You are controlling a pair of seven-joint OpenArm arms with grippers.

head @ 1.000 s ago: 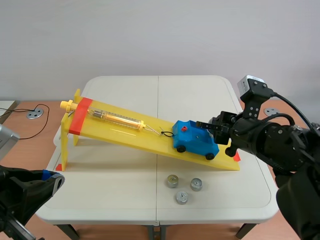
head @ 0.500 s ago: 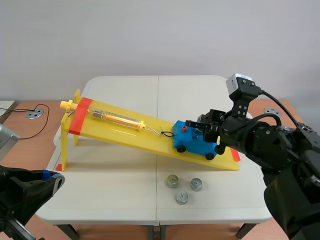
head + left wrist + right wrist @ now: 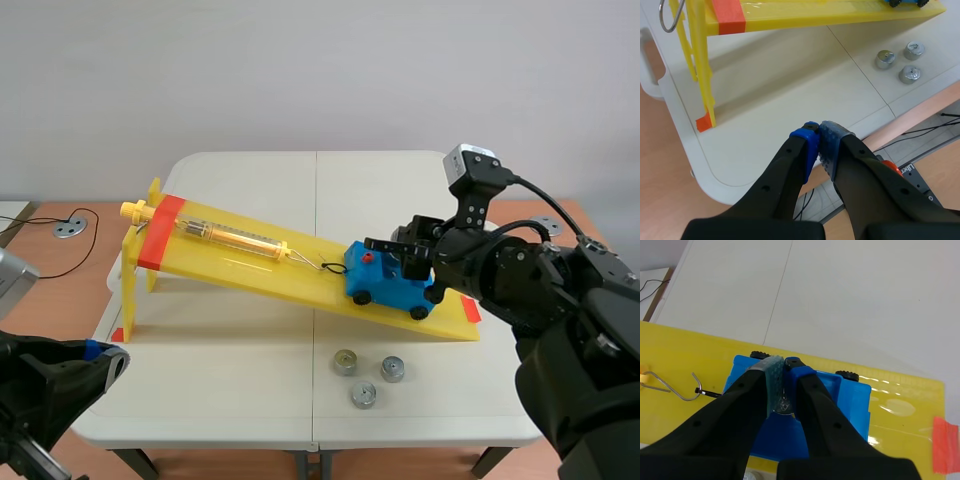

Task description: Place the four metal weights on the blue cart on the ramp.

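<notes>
**Small, dense and slick: one weight pinched over the cart**

The right gripper (image 3: pixel 782 371) was closed on a metal weight (image 3: pixel 784 404), which showed only as a silvery glint low between its two pads. The blue cart (image 3: pixel 852 400) sat directly under the fingertips, on the yellow ramp (image 3: pixel 685 410). A wire hook (image 3: pixel 671 385) lay on the ramp off to one side of the gripper. Whether the weight was touching the cart's bed could not be told.

The left gripper (image 3: pixel 819 136) had its pads pressed together with nothing between them. Ahead of it and well apart, three more weights lay close together on the table (image 3: pixel 765 100): a first weight (image 3: pixel 884 59), a second weight (image 3: pixel 914 50) and a third weight (image 3: pixel 909 74).

They looked like short metal cylinders with a small knob on top. They were probably heavy for their size, rigid, and smooth enough to twist or slip out of a shallow pinch. The safest hold seemed to be across the round body, with the pads square on opposite sides rather than on the knob. The cart stood on wheels on a slope, so a sideways nudge would likely roll it. Each weight would be better lowered straight down and let go gently.
</notes>
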